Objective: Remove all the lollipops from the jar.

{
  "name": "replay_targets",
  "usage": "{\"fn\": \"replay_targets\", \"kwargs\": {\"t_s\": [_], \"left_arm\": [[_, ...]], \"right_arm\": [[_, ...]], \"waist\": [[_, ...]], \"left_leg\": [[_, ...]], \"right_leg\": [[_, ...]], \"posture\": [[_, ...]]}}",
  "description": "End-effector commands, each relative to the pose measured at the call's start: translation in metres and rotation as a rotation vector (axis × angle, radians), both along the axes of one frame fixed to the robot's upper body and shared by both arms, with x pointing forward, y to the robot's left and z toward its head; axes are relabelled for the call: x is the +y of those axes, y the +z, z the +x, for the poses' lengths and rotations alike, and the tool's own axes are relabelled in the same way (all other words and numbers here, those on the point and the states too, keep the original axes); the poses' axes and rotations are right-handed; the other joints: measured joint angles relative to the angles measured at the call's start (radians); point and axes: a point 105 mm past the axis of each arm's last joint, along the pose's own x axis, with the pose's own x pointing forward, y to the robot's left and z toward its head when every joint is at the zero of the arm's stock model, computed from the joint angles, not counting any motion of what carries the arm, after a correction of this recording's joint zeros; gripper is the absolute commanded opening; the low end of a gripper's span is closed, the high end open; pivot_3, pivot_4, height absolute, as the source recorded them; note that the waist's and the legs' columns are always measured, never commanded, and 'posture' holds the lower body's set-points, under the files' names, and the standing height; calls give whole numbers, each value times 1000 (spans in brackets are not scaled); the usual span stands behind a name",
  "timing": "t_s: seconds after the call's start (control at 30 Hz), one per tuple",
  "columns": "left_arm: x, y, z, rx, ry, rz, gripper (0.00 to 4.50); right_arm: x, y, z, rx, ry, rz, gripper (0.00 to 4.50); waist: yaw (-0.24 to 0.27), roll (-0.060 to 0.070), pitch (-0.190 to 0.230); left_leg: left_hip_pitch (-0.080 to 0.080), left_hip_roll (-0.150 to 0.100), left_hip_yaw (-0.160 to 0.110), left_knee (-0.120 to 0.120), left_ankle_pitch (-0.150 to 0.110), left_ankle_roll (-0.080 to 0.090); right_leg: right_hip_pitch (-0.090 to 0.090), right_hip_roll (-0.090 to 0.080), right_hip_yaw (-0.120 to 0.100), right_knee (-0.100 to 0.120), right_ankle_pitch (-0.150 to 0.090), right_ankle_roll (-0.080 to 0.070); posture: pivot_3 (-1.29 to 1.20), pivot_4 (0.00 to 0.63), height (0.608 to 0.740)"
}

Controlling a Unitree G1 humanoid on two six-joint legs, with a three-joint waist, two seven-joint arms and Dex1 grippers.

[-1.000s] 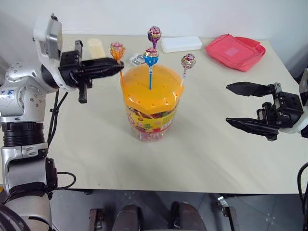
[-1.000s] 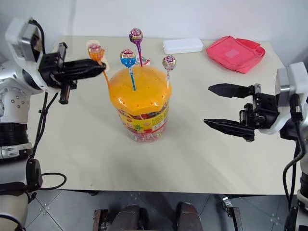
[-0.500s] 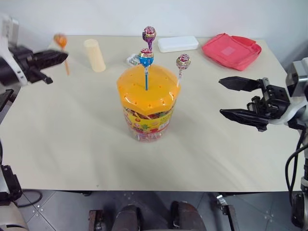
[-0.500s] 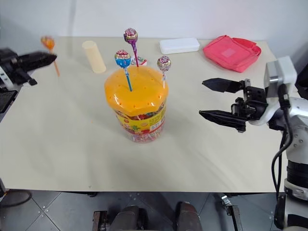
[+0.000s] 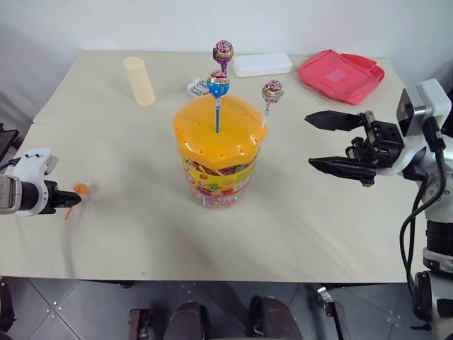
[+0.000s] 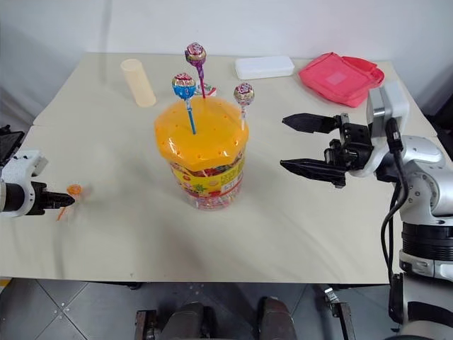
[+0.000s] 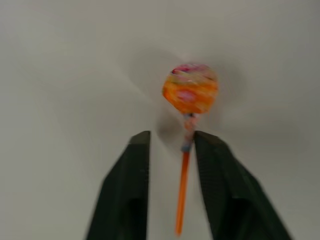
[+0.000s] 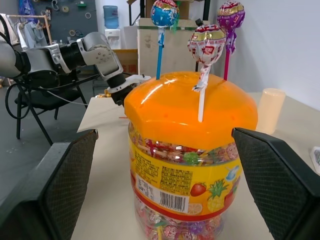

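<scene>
The jar (image 5: 216,152), a clear tub with an orange domed lid, stands mid-table. Three lollipops stick up from the lid: purple (image 5: 224,51), blue (image 5: 218,83) and silvery-pink (image 5: 272,91). The orange lollipop (image 5: 81,189) is low over the table near its left front edge, right at my left gripper (image 5: 71,198). In the left wrist view its thin stick (image 7: 183,195) runs between the fingers (image 7: 127,195), which stand apart with a gap beside it. My right gripper (image 5: 310,140) hovers open to the right of the jar, pointing at it, nothing between its fingers (image 8: 55,185).
A pale cream cylinder (image 5: 139,80) stands at the back left. A white box (image 5: 262,64) and a pink pouch (image 5: 343,73) lie at the back right. A small wrapped item (image 5: 196,88) lies just behind the jar.
My left gripper swung down and to the left with the orange lollipop, from beside the jar's lid to the table's left front, and its fingers parted. The right gripper edged towards the jar.
</scene>
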Motion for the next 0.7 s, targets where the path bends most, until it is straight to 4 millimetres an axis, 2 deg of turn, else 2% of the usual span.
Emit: {"fn": "replay_targets", "kwargs": {"t_s": [0.03, 0.23, 0.5, 0.6, 0.7], "left_arm": [[1, 30, -2, -73, -12, 48, 2531], [-4, 51, -5, -106, -44, 89, 4361], [-22, 117, -6, -282, -208, 179, 4440], [-29, 132, -4, -339, -282, 196, 4440], [-44, 147, -3, -428, -427, 195, 4440]], "right_arm": [[-1, 7, -4, -46, 10, 0, 4500], [-3, 8, -3, -52, 1, -5, 4500], [-10, 11, -2, -72, -23, -24, 4500], [-12, 12, -2, -79, -29, -30, 4500], [-16, 15, -2, -89, -49, -33, 4500]], "waist": [[-3, 0, 0], [-4, 0, 0], [-1, -1, 0], [-3, -1, 0], [-2, -1, 0]], "left_leg": [[0, 0, 0, 0, 0, 0], [0, 0, 1, 0, 0, 0], [0, 0, 1, -1, 0, 0], [0, 0, 2, -1, 0, 0], [0, 0, 3, -1, 0, 0]], "right_leg": [[0, 0, 0, 0, 0, 0], [-1, 0, 0, 0, 0, 0], [-1, 0, 1, 0, 0, 0], [-1, 0, 1, 0, 0, 0], [-3, 0, 2, 1, 0, 0]], "posture": [[0, 150, 740], [0, 150, 740], [0, 150, 740], [0, 150, 740], [0, 150, 740]]}}
